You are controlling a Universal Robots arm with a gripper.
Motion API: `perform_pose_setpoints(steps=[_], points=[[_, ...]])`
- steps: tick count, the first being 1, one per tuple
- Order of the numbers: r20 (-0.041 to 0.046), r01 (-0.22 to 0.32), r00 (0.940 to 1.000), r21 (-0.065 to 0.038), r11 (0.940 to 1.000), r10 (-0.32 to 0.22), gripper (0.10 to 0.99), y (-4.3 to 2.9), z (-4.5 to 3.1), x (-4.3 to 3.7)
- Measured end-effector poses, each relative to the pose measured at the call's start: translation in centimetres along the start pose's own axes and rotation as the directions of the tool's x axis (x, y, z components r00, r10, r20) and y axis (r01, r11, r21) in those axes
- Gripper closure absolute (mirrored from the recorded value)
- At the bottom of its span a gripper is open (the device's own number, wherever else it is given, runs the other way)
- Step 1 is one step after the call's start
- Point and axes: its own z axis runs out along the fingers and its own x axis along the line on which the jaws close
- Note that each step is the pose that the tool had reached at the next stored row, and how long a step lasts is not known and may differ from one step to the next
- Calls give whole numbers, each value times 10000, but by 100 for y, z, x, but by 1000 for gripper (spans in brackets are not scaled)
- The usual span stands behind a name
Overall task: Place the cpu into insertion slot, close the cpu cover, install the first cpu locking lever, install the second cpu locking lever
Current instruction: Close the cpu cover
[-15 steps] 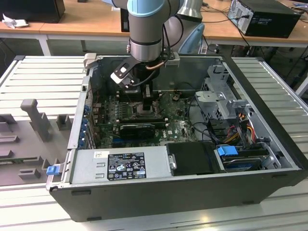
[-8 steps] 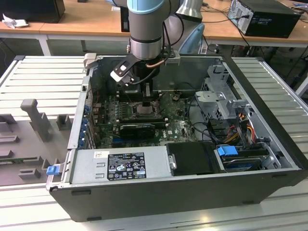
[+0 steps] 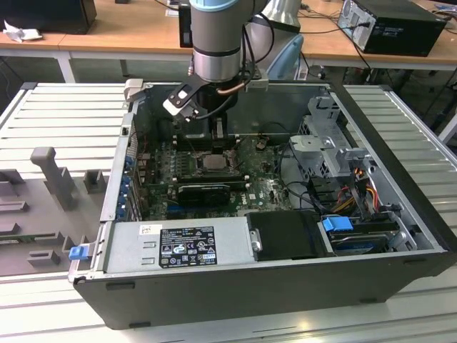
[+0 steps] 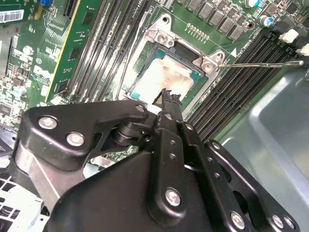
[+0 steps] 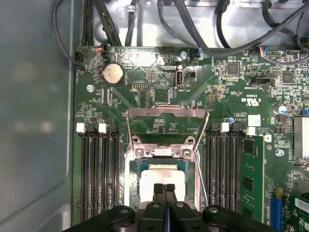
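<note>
As the arm reaches down into the open computer case [image 3: 285,279], the exterior view puts the gripper [image 3: 212,146] low over the green board, directly above the insertion slot [image 3: 227,170], which sits between the long black memory slots and behind the long black card.

Seen in the first wrist view, the cpu [image 5: 147,180] lies flat in the slot, its pale face up and square to the black frame. The cpu cover [image 5: 166,114] is swung up and back on its hinge, so bare board shows through its window. The two fingertips [image 5: 159,189] are pressed together with nothing between them, over the middle of the chip.

From the second wrist view, the closed tips [image 4: 169,96] seem to rest on the chip's face, though actual contact is hard to judge. A thin metal lever [image 4: 260,63] stands out free beside the socket, across the memory slots [image 4: 241,84].
</note>
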Motion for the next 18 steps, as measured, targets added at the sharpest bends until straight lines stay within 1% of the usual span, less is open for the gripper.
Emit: perform_pose_setpoints(steps=[1, 7, 12, 13, 14, 16, 18], points=[[16, 1, 10000, 1, 10000, -1, 980, 0, -5, 0], [21, -41, 10000, 2, 10000, 41, 980, 2, -44, -1], [25, -95, 10000, 3, 10000, 95, 980, 4, -104, -2], [26, -123, 9999, 3, 9999, 123, 980, 6, -130, -2], [29, -170, 9999, 3, 9999, 170, 980, 9, -205, -3], [30, -205, 9998, 3, 9998, 205, 980, 12, -261, -4], [32, -224, 9997, 4, 9997, 224, 980, 14, -300, -4]])
